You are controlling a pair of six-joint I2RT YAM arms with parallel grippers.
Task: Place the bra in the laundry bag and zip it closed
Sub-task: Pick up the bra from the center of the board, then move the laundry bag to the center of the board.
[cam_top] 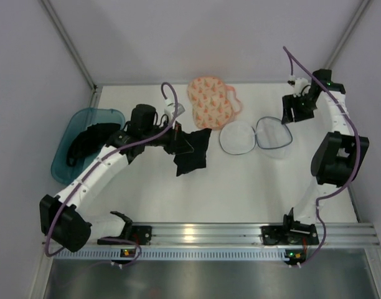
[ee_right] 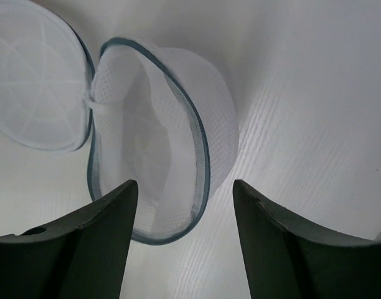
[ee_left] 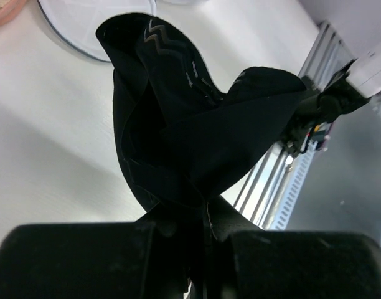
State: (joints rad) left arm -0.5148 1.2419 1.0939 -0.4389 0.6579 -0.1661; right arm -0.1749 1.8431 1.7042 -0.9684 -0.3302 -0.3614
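The black bra [cam_top: 192, 152] hangs crumpled above the table's middle, pinched at one edge by my left gripper [cam_top: 178, 138]. In the left wrist view the bra [ee_left: 197, 124] fills the frame above the left gripper [ee_left: 206, 230], whose jaws are shut on the fabric. The peach cloth item [cam_top: 210, 99], printed with triangles and edged in pink, lies at the back centre with no gripper touching it. My right gripper [cam_top: 293, 112] hovers at the back right. In its wrist view the right gripper [ee_right: 184, 187] is open, with nothing held.
The laundry bag, a white mesh two-half case [cam_top: 256, 136] with blue-grey edging, lies open right of the peach cloth item, and its raised half [ee_right: 159, 149] sits just below my right fingers. A teal bin [cam_top: 72, 134] holding dark cloth stands at the left. A metal rail [cam_top: 240, 233] runs along the near edge.
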